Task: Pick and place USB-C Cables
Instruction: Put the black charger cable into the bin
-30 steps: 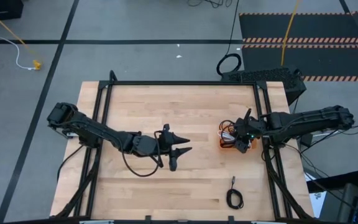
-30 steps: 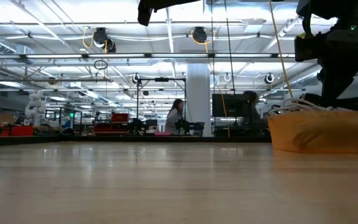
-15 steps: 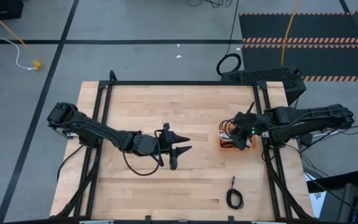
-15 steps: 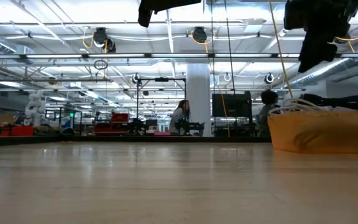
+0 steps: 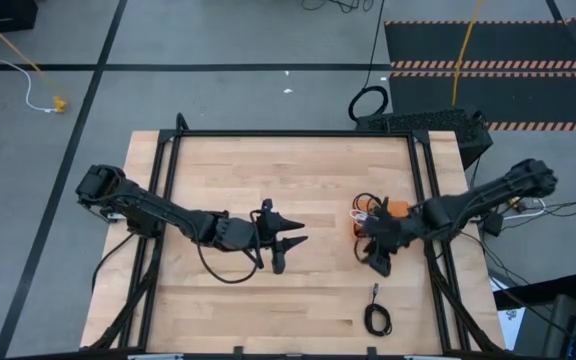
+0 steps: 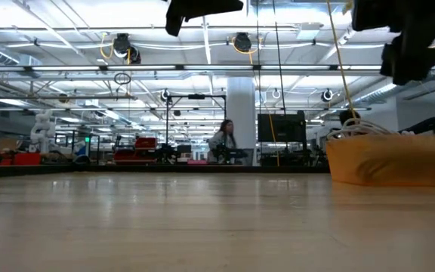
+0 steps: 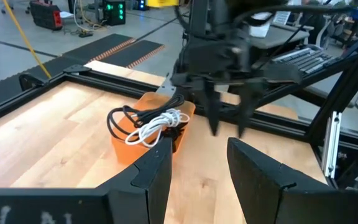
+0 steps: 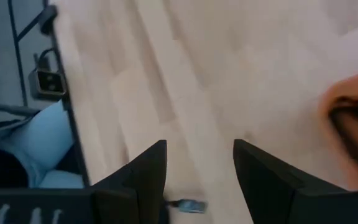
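Observation:
An orange tray (image 5: 396, 209) sits at the table's right and holds coiled cables, one white (image 7: 160, 124) and some black (image 7: 120, 119). One black coiled cable (image 5: 376, 316) lies on the table near the front edge; its plug shows in the right wrist view (image 8: 188, 204). My right gripper (image 5: 376, 262) is open and empty, above the table between the tray and that cable. It also shows in the left wrist view (image 7: 227, 127). My left gripper (image 5: 293, 245) is open and empty over the table's middle.
A black frame (image 5: 423, 190) runs around the tabletop. The tray (image 6: 391, 160) stands at the right in the low view. People and equipment show in the room behind the table. Bare wood lies between my two grippers.
My right gripper has risen out of the orange tray and gone toward the table's near edge. It now stands just on the near side of the tray. The cables in the tray have stayed where they were.

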You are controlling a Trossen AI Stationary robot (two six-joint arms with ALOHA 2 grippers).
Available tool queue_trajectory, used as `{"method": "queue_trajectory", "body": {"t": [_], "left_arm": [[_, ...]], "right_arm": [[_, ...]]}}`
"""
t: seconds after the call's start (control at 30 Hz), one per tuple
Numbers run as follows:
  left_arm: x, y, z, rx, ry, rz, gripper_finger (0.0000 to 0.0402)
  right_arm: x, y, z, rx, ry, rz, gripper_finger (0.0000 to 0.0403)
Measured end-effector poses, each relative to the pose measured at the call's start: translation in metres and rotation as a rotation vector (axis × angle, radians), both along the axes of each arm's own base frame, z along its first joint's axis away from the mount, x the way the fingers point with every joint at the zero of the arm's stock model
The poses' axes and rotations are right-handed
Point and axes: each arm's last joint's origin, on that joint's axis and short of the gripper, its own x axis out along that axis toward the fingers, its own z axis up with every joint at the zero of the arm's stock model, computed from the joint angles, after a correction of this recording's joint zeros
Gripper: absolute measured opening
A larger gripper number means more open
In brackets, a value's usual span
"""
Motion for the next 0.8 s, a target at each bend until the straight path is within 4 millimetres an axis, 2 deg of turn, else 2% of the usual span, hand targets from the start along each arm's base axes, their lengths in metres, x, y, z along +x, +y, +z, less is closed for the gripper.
{"method": "queue_trajectory", "body": {"t": [0.17, 0.4, 0.7, 0.8], "left_arm": [[0.0, 0.0, -0.001, -0.005, 0.008, 0.002, 0.0157], [-0.001, 0.0, -0.002, -0.016, 0.022, 0.004, 0.0157], [-0.003, -0.005, -0.004, -0.041, 0.037, -0.005, 0.0157], [-0.004, -0.008, -0.006, -0.049, 0.052, -0.011, 0.0157]], "right_arm": [[0.0, 0.022, -0.006, 0.058, 0.046, 0.032, 0.0176], [-0.006, 0.056, -0.025, 0.124, 0.225, 0.061, 0.0176], [-0.011, 0.085, -0.049, 0.145, 0.391, 0.008, 0.0176], [-0.009, 0.096, -0.052, 0.189, 0.386, -0.006, 0.0176]]}}
